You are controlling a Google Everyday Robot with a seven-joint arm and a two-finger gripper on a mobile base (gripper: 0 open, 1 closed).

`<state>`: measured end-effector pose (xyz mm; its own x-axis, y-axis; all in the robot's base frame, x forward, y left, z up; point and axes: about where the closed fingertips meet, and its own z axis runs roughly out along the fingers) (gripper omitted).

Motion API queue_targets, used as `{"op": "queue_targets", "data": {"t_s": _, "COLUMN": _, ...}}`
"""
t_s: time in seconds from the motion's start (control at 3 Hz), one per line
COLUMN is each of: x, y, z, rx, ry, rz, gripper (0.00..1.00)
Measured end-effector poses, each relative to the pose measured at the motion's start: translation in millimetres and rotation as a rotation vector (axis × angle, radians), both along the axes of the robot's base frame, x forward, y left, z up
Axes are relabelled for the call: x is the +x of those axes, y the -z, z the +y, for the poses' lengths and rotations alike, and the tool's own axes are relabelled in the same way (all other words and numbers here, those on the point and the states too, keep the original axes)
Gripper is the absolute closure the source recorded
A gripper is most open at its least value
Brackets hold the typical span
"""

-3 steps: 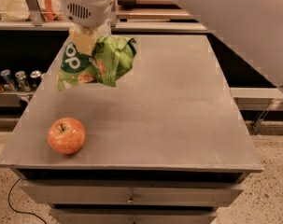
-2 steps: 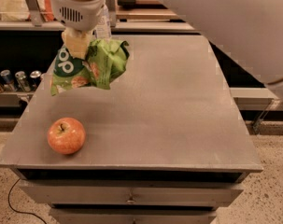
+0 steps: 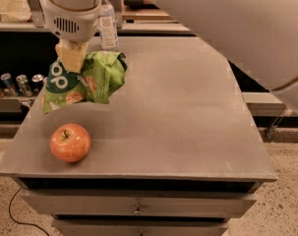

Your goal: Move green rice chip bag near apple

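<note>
The green rice chip bag (image 3: 87, 80), crumpled green foil with a dark round logo and orange patches, hangs from my gripper (image 3: 71, 58) over the table's left side. The gripper is shut on the bag's top and holds it above the tabletop. The apple (image 3: 70, 142), red-orange with a short stem, sits on the grey table (image 3: 188, 112) near the front left corner, a little below and left of the bag.
A clear plastic bottle (image 3: 108, 26) stands at the table's back edge behind the gripper. Several cans (image 3: 15, 84) line a lower shelf to the left. Drawers (image 3: 138, 205) run under the table's front edge. My white arm (image 3: 237, 28) fills the upper right.
My gripper has carried the bag leftward and toward the front, closer to the apple. The apple has not moved.
</note>
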<state>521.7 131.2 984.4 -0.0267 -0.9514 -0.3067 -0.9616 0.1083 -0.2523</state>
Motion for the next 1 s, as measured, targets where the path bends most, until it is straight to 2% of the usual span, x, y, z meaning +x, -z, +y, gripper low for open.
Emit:
{"op": "queue_targets", "data": {"t_s": 0.33, "x": -6.2, "y": 9.4, "z": 9.2, "rx": -0.006, "ry": -0.033, "rz": 0.026, "gripper": 1.00}}
{"op": "queue_targets", "data": {"t_s": 0.67, "x": -11.4, "y": 17.6, "z": 17.0, "rx": -0.012, "ry": -0.059, "rz": 0.051, "gripper": 0.83}}
{"op": "queue_targets", "data": {"t_s": 1.0, "x": -11.0, "y": 24.6, "z": 23.6, "rx": -0.017, "ry": -0.073, "rz": 0.072, "gripper": 0.59}}
